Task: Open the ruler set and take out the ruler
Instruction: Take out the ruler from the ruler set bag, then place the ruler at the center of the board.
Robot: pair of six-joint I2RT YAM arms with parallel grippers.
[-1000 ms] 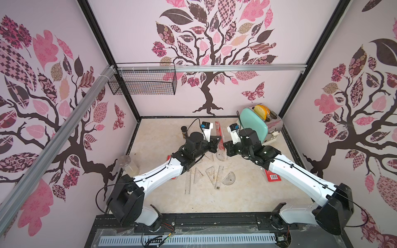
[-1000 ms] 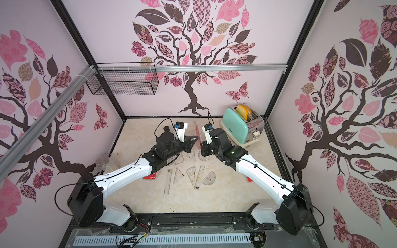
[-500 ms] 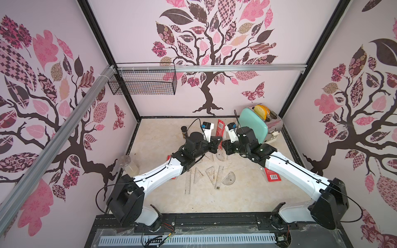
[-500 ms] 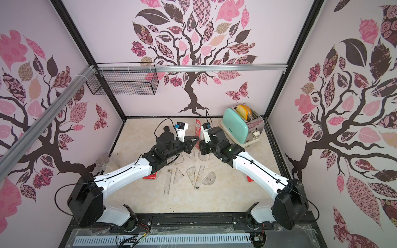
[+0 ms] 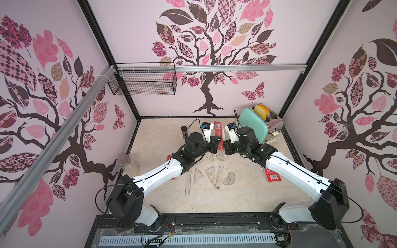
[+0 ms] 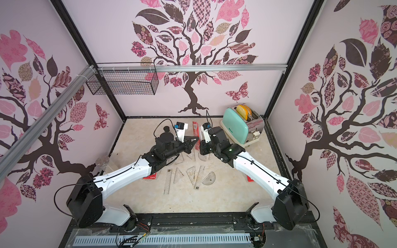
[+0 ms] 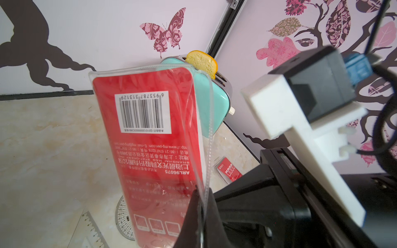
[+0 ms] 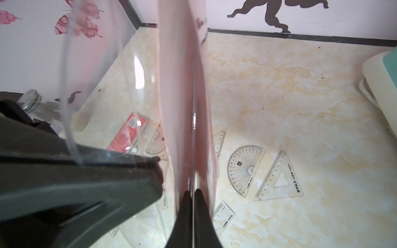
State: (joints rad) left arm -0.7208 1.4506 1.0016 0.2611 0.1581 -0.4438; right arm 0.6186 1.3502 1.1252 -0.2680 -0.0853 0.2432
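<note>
In the right wrist view the pouch (image 8: 184,107) is a blurred pink smear, and its print is unreadable. In the left wrist view its lower end runs off the picture's edge, and it hides part of the toaster (image 7: 219,105) and a protractor (image 7: 122,219). In a top view the right arm (image 5: 290,169) covers part of a red packet (image 5: 272,176).

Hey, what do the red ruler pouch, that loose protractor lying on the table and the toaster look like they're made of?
Ruler pouch: soft clear plastic sleeve, glossy, with ridged seams at the edge, over a red printed insert, probably card.
Protractor: rigid clear plastic with printed marks; the table shows through it.
Toaster: glossy mint shell, plastic or painted metal; its end panel is mirror-like, seemingly chrome.
</note>
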